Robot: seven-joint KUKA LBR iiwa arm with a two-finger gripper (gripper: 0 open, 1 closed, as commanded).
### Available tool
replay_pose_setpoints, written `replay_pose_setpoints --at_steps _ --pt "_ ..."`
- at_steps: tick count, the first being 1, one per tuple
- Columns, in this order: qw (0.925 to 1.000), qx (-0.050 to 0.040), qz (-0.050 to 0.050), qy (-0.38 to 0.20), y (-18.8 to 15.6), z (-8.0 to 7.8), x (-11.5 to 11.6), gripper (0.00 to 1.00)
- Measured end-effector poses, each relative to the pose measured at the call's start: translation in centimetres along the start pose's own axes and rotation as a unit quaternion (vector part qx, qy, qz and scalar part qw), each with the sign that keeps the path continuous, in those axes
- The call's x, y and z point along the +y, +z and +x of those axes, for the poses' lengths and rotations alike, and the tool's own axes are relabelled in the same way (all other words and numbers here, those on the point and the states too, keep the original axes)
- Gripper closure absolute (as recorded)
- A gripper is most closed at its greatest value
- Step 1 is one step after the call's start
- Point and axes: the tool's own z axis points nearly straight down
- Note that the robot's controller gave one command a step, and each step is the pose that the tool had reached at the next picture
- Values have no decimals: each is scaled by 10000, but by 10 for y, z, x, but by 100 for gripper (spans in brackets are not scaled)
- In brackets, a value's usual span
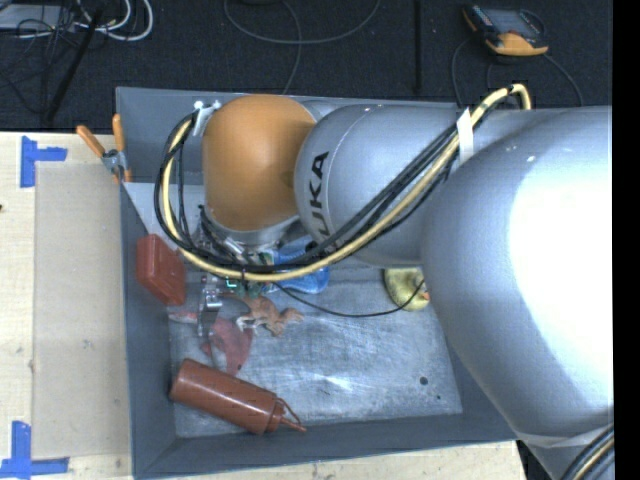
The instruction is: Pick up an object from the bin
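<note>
My gripper (211,306) reaches down under the arm's wrist into the left half of the bin. Right below it lies a flat pinkish-red piece (231,345). A small tan animal-shaped figure (268,316) rests just to the gripper's right. A reddish-brown block (161,268) leans on the bin's left wall, just left of the gripper. A brown squeeze bottle (230,396) lies on its side near the front wall, nozzle pointing right. Nothing is visibly held.
A blue crumpled thing (303,280) peeks out from under the arm, right of the gripper. A yellow-green rounded thing (404,288) lies further right by the arm. The arm with its orange cover and cables hides the back and right of the bin.
</note>
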Motion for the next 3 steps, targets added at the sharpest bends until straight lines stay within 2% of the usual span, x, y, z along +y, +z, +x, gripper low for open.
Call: replay_pose_setpoints --at_steps 1,2,3 --pt "10000 -38 -9 16 -5 -2 -1 0" --pt "9977 -74 -13 -670 16 2 -4 0" --pt "9846 -78 -15 -1745 68 -1 -6 100"
